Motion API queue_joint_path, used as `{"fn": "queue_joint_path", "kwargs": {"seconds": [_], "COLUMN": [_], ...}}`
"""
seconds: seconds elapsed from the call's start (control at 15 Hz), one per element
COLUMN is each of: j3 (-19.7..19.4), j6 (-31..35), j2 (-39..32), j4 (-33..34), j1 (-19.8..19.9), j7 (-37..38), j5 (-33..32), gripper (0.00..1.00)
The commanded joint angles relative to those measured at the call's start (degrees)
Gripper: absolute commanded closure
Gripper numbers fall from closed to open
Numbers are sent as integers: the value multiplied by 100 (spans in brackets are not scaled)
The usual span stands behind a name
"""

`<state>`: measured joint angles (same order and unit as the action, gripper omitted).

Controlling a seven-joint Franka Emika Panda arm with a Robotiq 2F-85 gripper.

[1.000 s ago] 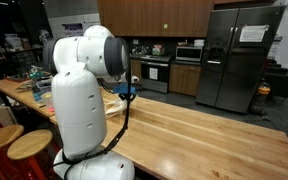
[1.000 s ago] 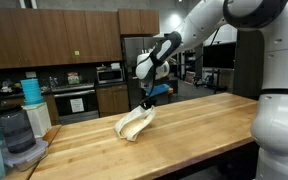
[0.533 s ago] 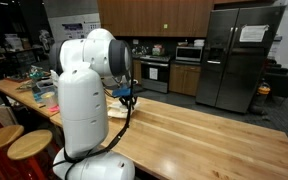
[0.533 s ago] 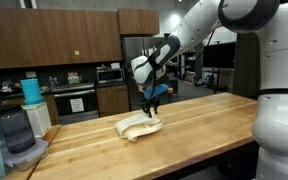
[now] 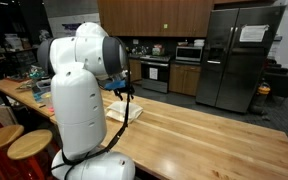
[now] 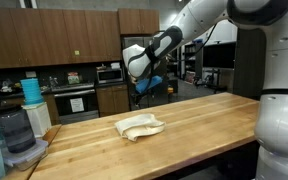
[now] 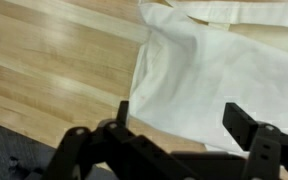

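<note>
On the wooden table (image 6: 219, 112): one cream cloth (image 6: 139, 126) lies crumpled and partly folded over itself on the bare boards, toward the kitchen-side edge.
Cloth, other views: in an exterior view the cloth (image 5: 120, 108) shows just past the robot's white body; in the wrist view the cloth (image 7: 224, 65) fills the upper right, with a fold edge running down its left side and bare table (image 7: 54, 50) to the left.
Gripper position: the gripper (image 6: 142, 95) hangs in the air above the cloth, clear of it, pointing down.
Gripper state: the jaws stand wide apart with nothing between them. In the wrist view the gripper (image 7: 184, 125) shows two dark fingers (image 7: 246, 122) spread to either side of the cloth below.
Contact: none. Visible air separates the fingertips from the fabric in an exterior view.
Gripper, occlusion: in an exterior view the gripper (image 5: 125, 92) is partly hidden behind a black cable.
Arm: the arm (image 6: 179, 35), white, reaches in from the upper right and bends down at the wrist.
Surroundings: a steel refrigerator (image 5: 239, 58), a microwave (image 6: 109, 73), an oven (image 6: 74, 103) and a blue container (image 6: 31, 90) stand well apart from the cloth; round stools (image 5: 19, 147) sit beside the table.
</note>
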<state>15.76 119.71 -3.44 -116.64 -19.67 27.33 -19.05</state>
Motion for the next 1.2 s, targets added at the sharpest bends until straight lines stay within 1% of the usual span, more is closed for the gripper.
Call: {"fn": "queue_joint_path", "kwargs": {"seconds": [0.0,0.4,0.47,0.53,0.67,0.87,0.93,1.13], "j3": [68,0,-16,-15,-19,-29,-40,-48], "j6": [360,1362,1569,1719,1945,2058,2032,1857], "j2": [48,-359,-458,-566,-748,-1026,-1077,-1188], "j4": [20,5,10,14,13,92,103,120], "j1": [-11,-1,4,1,-14,-39,-49,-47], "j7": [306,703,688,618,494,282,214,20], "j5": [-101,141,245,421,765,1217,1317,1625], "gripper": [0,0,0,3,5,2,0,0]}}
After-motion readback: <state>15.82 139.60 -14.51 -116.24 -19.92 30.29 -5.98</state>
